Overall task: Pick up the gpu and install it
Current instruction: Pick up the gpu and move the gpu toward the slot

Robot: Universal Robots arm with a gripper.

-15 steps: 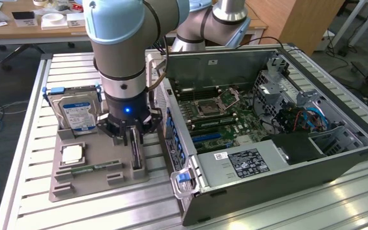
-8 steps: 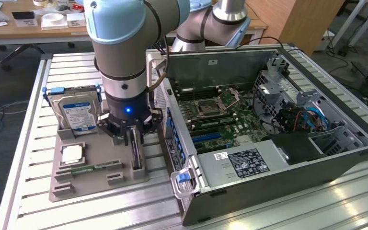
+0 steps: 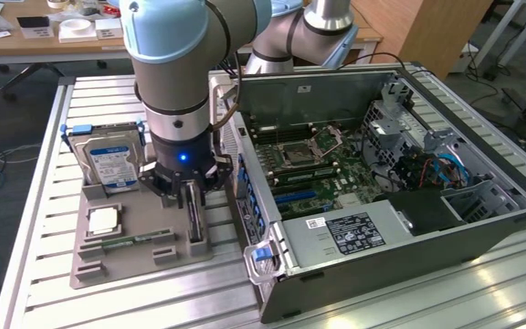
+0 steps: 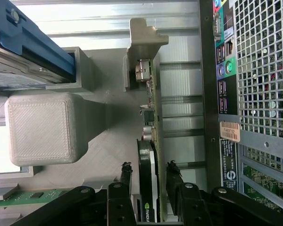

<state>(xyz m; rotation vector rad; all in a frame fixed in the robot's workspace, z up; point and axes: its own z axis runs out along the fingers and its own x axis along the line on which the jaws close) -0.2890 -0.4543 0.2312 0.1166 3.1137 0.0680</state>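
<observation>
The gpu [image 3: 195,221] is a thin dark card standing on edge in a slot of the grey holder tray [image 3: 117,264]. Its silver bracket [image 4: 144,44] is at the far end from the gripper in the wrist view. My gripper [image 3: 187,200] has come down over the card from above. In the wrist view the gripper [image 4: 148,165] straddles the gpu [image 4: 147,153], one black finger on each side. A narrow gap shows between each fingertip [image 4: 126,167] and the card, so the jaws are open and not pressing on it.
A silver hard drive [image 3: 107,161] with a blue label stands at the back of the tray. A processor [image 3: 103,221] and a green memory stick [image 3: 140,240] lie in front of it. The open computer case [image 3: 382,171] stands close by on the exterior view's right, its motherboard exposed.
</observation>
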